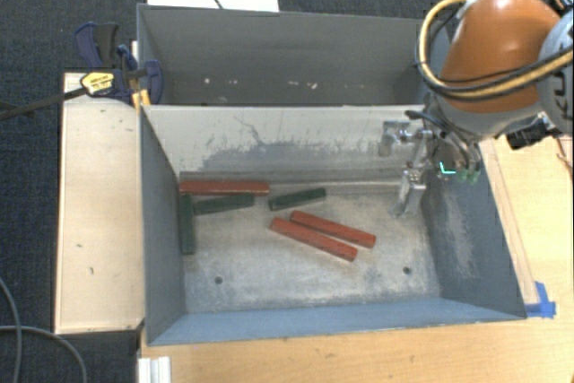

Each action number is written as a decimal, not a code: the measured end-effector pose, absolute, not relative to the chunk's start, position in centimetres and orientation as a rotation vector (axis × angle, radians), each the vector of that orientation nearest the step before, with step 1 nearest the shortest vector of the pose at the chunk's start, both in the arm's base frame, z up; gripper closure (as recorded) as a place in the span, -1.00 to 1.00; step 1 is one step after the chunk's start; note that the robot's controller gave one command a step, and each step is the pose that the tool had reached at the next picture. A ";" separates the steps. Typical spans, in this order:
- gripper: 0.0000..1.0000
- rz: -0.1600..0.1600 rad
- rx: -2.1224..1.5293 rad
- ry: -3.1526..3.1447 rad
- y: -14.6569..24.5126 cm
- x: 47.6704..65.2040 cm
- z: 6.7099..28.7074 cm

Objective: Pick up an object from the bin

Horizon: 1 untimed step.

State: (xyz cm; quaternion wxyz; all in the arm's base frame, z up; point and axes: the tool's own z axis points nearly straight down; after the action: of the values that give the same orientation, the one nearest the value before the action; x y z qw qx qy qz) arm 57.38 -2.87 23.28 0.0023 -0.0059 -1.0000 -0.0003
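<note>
My gripper [405,195] hangs over the right part of the bin floor, near the back wall, with nothing visible in it. Nearest to it, a little to the left and nearer the front, two red bars lie side by side at a slant: one [334,229] closer to the gripper, the other [313,240] just in front of it. A short dark green bar [297,198] lies further left, close to the back wall.
At the bin's left a long red-brown bar [224,187] lies along the back wall, with a green bar [224,204] just in front of it. Another green bar [186,225] lies along the left wall. The arm's orange cover and cables hang over the right rim.
</note>
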 end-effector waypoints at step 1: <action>-1.00 -0.004 0.034 -3.136 1.9 57.6 14.2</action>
State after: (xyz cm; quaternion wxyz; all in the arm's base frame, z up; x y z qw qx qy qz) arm 57.63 1.90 14.22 0.0026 0.0107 -0.9999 -0.0013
